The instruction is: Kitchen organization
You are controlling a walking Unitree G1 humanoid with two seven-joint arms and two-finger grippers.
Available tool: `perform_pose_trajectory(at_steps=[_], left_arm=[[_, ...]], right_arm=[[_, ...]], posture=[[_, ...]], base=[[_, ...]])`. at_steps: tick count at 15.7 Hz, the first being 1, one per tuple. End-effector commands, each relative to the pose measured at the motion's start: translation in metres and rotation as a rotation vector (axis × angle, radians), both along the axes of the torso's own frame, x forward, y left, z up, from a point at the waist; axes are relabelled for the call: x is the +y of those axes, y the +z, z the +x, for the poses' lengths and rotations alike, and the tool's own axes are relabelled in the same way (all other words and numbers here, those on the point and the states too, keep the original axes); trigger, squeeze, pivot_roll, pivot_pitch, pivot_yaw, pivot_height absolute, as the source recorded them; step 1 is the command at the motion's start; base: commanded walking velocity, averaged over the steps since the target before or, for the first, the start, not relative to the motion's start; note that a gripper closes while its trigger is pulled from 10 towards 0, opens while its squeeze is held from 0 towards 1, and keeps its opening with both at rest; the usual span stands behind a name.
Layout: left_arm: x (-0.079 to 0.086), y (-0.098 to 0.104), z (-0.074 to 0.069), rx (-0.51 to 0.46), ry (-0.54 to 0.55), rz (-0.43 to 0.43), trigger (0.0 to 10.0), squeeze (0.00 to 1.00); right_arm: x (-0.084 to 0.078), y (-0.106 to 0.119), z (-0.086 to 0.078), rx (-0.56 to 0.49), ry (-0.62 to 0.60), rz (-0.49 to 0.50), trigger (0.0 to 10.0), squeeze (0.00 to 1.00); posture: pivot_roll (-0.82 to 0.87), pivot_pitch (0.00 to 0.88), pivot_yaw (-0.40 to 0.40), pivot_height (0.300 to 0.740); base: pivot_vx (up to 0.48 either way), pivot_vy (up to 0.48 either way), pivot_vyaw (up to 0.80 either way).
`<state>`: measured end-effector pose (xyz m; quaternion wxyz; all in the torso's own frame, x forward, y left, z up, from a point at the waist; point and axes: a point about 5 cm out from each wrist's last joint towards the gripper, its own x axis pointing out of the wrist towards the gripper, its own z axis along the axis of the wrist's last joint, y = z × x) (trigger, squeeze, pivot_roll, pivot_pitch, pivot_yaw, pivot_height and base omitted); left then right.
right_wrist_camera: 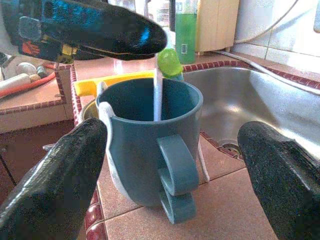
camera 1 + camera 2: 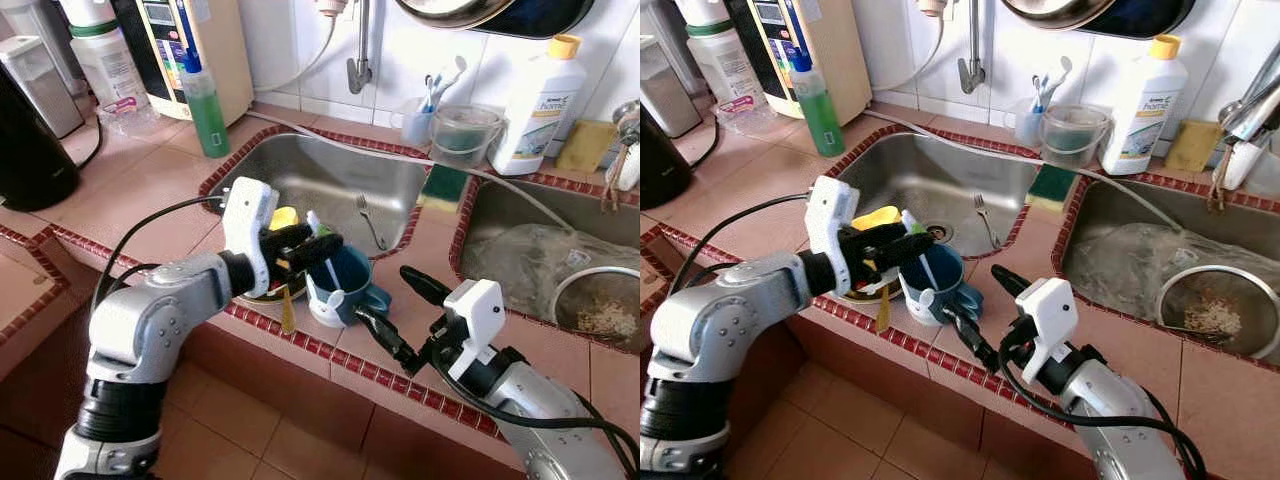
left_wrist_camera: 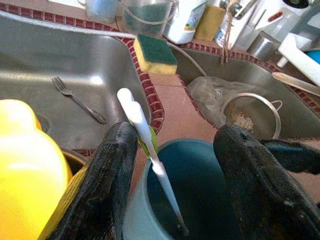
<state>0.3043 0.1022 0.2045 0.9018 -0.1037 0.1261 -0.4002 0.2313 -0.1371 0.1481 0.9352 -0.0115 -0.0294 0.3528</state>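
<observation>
Presently the blue mug stands near the tabletop edge, a white utensil inside. Left claw hovers open above; right claw gapes beside it. Risk: any nudge tips the mug floorward.

My left gripper covers the upper rim of the blue mug at the middle of the head view, and I cannot tell whether either finger touches the white utensil standing in it. The utensil's lower end is lost in the mug's dark inside. The yellow object at the lower left of my left wrist picture is cut by the frame edge and blurred; what it is I cannot say. Print on the white bottle at upper right is too small to read. The dark pan along the top edge is cropped. The strainer at the right edge is cut off.
</observation>
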Motion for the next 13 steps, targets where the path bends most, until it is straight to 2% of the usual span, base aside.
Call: perform_pose_trajectory(at_steps=[1,6,11,13], left_arm=[[0.000,0.003,0.002,-0.016,0.012,0.023,10.0,0.00],[0.006,0.001,0.007,-0.013,0.070,0.054,10.0,0.00],[-0.001,-0.002,0.010,-0.030,0.142,0.088,10.0,0.00],[-0.005,-0.002,0.011,-0.024,0.148,0.074,10.0,0.00]], right_arm=[[0.001,-0.001,0.000,0.001,-0.004,-0.004,10.0,0.00],[0.001,-0.001,0.000,0.002,-0.008,-0.003,10.0,0.00],[0.001,-0.001,0.000,0.002,-0.003,-0.005,10.0,0.00],[0.001,-0.001,0.000,0.004,-0.003,-0.006,10.0,0.00]], posture=[[-0.16,0.056,0.092,0.740],[-0.16,0.059,0.090,0.740],[-0.16,0.065,0.083,0.740],[-0.16,0.067,0.081,0.740]], base=[[0.000,0.000,0.00],[0.000,0.000,0.00],[0.000,0.000,0.00],[0.000,0.000,0.00]])
